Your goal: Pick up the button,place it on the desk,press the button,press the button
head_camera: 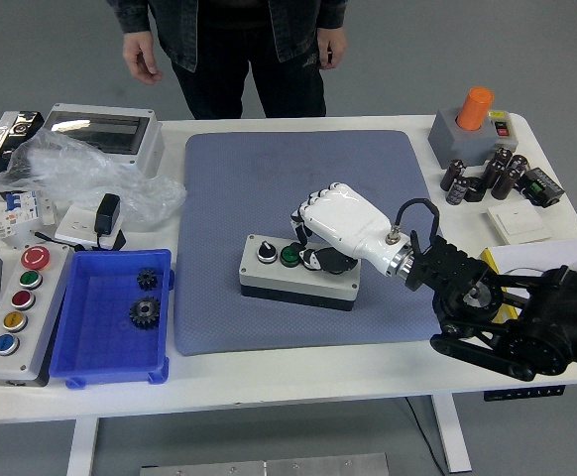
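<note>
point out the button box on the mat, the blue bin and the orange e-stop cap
button box (279,281), head view, front left face.
blue bin (92,337), head view, bare floor.
orange cap (475,106), head view, side of cap.

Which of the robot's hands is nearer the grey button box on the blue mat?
Right. The right hand rests on top of the button box, covering its right-hand buttons. The left hand is nowhere in view.

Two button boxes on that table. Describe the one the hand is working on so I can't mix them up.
On the blue-grey mat mid-table, the grey button box lies under the white right hand. It shows a black knob and a green button; the other box, at the table's left edge, carries five coloured buttons.
</note>
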Available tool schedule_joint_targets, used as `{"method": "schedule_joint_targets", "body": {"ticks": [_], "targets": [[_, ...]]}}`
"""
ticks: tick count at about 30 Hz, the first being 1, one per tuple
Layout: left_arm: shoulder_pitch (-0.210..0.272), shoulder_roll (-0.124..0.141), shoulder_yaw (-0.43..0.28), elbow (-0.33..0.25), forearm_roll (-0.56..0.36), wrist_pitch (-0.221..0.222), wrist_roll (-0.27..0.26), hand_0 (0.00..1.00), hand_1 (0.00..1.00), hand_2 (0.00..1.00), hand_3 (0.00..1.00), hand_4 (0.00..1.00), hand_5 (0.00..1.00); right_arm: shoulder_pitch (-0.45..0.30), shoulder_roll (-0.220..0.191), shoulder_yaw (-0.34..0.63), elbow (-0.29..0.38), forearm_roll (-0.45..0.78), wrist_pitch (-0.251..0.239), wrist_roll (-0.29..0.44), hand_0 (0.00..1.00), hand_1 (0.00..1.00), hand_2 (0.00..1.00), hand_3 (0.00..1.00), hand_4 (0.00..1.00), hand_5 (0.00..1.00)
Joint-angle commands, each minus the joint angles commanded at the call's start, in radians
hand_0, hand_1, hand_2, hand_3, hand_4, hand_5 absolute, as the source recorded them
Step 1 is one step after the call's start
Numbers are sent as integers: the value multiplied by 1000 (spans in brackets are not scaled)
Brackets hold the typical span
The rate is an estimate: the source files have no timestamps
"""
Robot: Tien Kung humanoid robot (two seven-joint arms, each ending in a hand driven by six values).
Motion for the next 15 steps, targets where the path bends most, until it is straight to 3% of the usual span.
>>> {"method": "schedule_joint_targets", "body": {"ticks": [6, 9, 12, 15], "targets": [[1, -2, 1, 0, 0, 0, 0, 678, 705, 633, 655, 592, 340, -15, -59, 95, 116, 78, -9, -15, 303, 515, 374, 324, 565, 13], [0, -2, 1, -1, 1, 0, 0, 677, 705, 631, 653, 590, 338, -24, -90, 152, 181, 142, 12, -15, 309, 524, 373, 324, 562, 7], [0, -2, -1, -1, 1, 0, 0, 677, 705, 631, 653, 590, 338, -44, -121, 216, 248, 216, 80, -46, 309, 524, 373, 324, 562, 7], [1, -3, 1, 0, -2, 0, 0, 677, 705, 632, 652, 591, 341, -65, -150, 274, 318, 244, 182, -125, 318, 523, 376, 314, 570, 7]]}}
